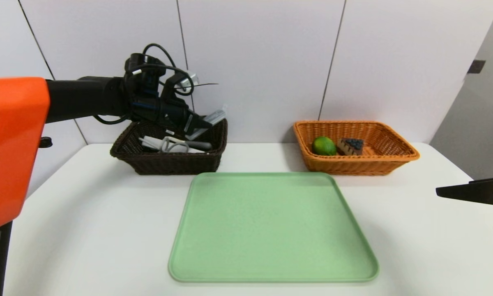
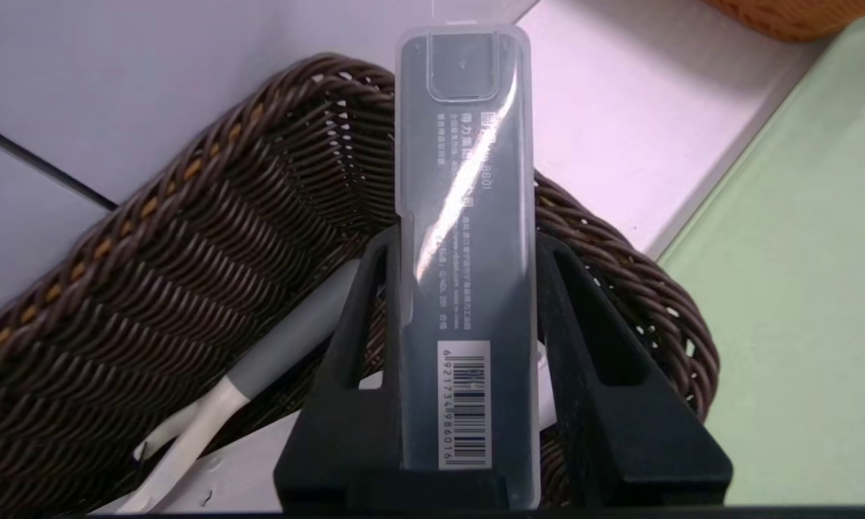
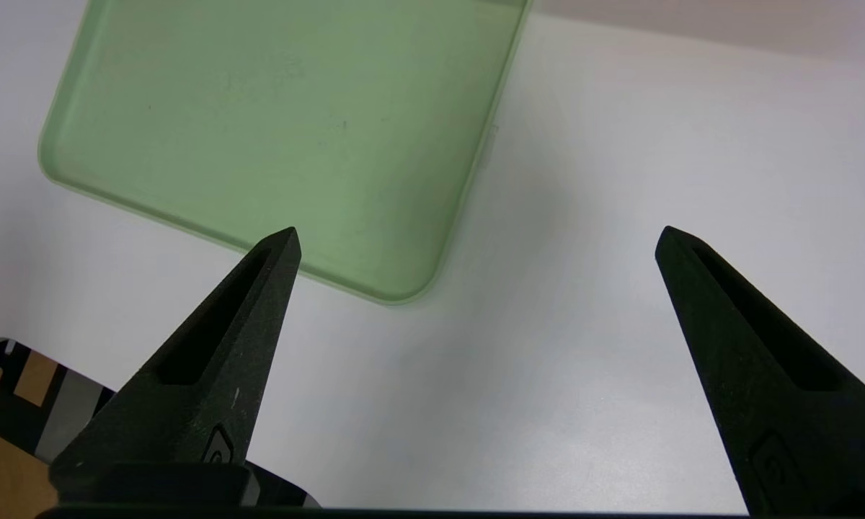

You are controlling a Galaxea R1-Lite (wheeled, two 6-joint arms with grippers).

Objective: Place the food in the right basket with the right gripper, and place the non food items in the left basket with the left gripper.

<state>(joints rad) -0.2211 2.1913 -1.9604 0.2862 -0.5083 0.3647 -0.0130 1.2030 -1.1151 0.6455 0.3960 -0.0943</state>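
My left gripper point(image 1: 200, 122) point(image 2: 466, 241) hangs above the near right part of the dark brown left basket point(image 1: 168, 163) point(image 2: 187, 238), shut on a translucent grey plastic case point(image 1: 212, 119) point(image 2: 465, 180) with a barcode label. The case sticks out past the fingertips over the basket's rim. Inside that basket lie white-and-grey handled tools point(image 1: 176, 144) point(image 2: 274, 353). The orange right basket point(image 1: 353, 165) holds a green lime point(image 1: 324, 146) and a dark cake slice point(image 1: 350, 146). At the table's right edge my right gripper point(image 1: 468, 192) point(image 3: 476, 238) stands open, with a corner of the green tray and bare table between its fingers.
A light green tray point(image 1: 271, 226) point(image 3: 274, 130) point(image 2: 800, 252) lies in the middle of the white table point(image 1: 86, 213), in front of both baskets, with nothing on it. A white panelled wall rises right behind the baskets.
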